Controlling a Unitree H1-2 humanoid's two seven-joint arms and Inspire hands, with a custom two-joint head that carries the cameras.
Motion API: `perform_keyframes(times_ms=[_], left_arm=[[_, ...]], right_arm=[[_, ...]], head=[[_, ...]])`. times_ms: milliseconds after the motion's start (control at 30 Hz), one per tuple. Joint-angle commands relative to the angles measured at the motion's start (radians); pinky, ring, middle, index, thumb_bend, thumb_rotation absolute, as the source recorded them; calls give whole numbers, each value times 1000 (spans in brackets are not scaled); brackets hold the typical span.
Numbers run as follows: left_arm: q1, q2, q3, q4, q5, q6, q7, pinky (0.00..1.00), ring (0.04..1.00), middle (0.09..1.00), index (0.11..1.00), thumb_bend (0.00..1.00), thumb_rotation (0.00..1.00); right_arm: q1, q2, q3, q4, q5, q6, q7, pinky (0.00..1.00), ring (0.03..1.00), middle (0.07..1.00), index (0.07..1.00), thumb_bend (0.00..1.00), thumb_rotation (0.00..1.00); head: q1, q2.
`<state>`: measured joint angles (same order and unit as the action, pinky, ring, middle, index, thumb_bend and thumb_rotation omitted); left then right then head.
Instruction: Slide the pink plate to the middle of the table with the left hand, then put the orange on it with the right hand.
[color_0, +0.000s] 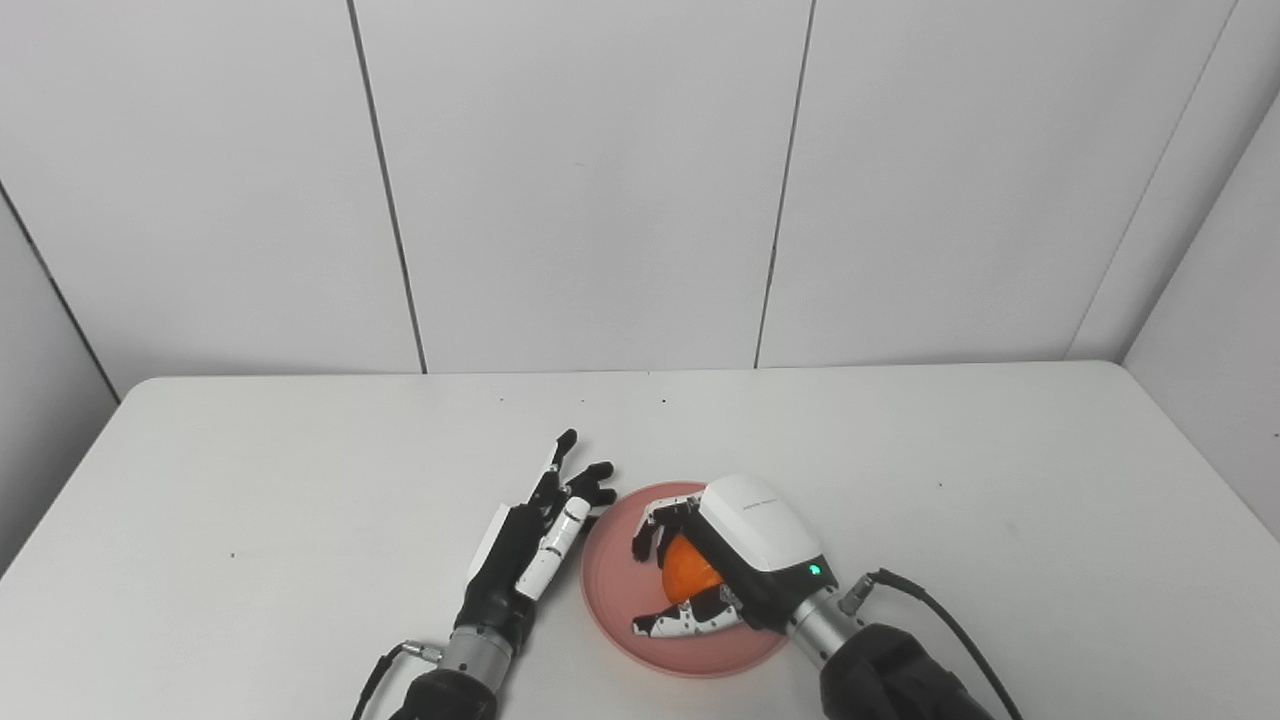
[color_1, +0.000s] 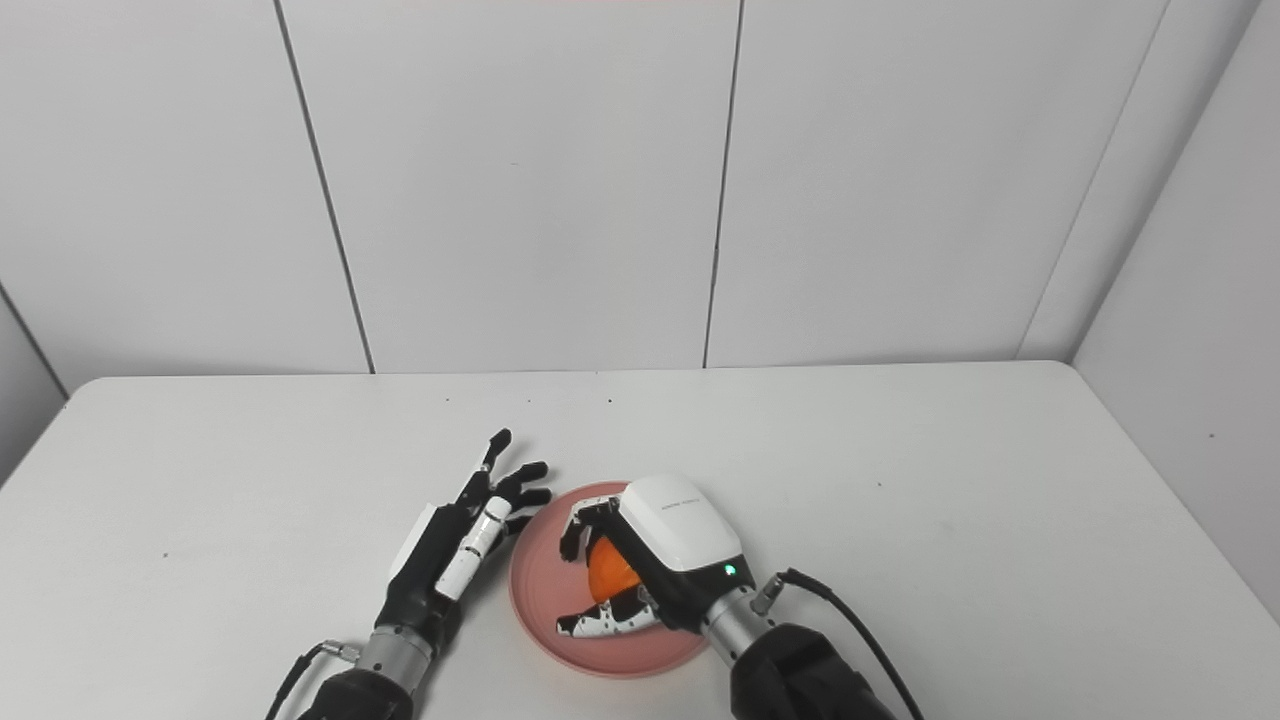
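Right now my right hand (color_0: 722, 560) is curled around the orange (color_0: 690, 572), fingers above and thumb below it, holding it over the pink plate (color_0: 612, 590); whether the fruit touches the plate I cannot tell. That plate lies on the white table (color_0: 900, 480), back from the near edge and about midway between left and right. My left hand (color_0: 535, 545) rests just beside the plate's left rim, holding nothing, its fingers spread and pointing toward the far side, their tips close to the rim's far-left part.
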<state>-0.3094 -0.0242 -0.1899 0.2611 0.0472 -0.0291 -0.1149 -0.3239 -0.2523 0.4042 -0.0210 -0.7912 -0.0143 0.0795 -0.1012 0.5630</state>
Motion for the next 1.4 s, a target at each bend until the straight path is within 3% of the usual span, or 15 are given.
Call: perform_keyframes(times_ms=[0,67,167,200,233,267,300,467,933,1133,1233,1367], left_arm=[[33,-30,-34,25,6,43,-25,718,835,901,998,527,872],[33,-30,-34,22,10,49,-23,730,862,934,995,537,877],[34,-30,-33,18,10,61,-24,742,835,838,995,528,896],[33,-29,-33,18,9,63,-26,748,834,838,998,524,905],[33,-29,-33,17,9,64,-27,748,834,838,998,524,905],[34,-29,-33,17,6,64,-29,754,838,848,999,519,910],[34,-29,-33,16,5,64,-30,756,836,845,1000,510,911],[33,-29,-32,18,0,65,-33,750,838,826,1000,543,902],[36,-30,-34,13,0,73,-31,728,809,811,995,551,876],[35,-29,-33,18,-8,65,-38,725,803,823,1000,565,870],[34,-30,-30,18,-21,65,-44,736,829,871,1000,569,849],[32,-28,-31,20,-28,63,-43,745,842,883,1000,566,842]], right_arm=[[-35,-10,-6,-22,-4,-54,-19,229,280,365,479,503,157],[-36,-11,-9,-17,2,-66,-29,253,312,393,481,504,161],[-37,-17,-9,-4,-1,-99,-61,374,436,490,491,508,178],[-38,-20,-9,-2,-8,-108,-68,412,470,524,549,617,377],[-39,-22,-9,-1,-14,-116,-71,412,470,524,549,617,377],[-39,-23,-10,0,-19,-121,-74,444,501,552,589,686,516],[-39,-24,-10,1,-23,-126,-78,472,528,577,609,717,588],[-42,-26,-17,7,-22,-157,-100,573,625,650,652,754,795],[-45,-28,-26,13,-26,-190,-107,553,602,632,645,734,819],[-45,-18,-48,6,3,-272,-181,527,571,599,630,685,773],[-50,-5,-74,-9,24,-315,-227,544,596,623,640,680,915],[-59,7,-105,-19,40,-350,-255,538,599,636,647,689,984]], head=[[0,0],[0,0],[0,0],[0,0],[-1,0],[-1,0],[-1,0],[0,-1],[1,0],[1,0],[2,-1],[2,-3]])
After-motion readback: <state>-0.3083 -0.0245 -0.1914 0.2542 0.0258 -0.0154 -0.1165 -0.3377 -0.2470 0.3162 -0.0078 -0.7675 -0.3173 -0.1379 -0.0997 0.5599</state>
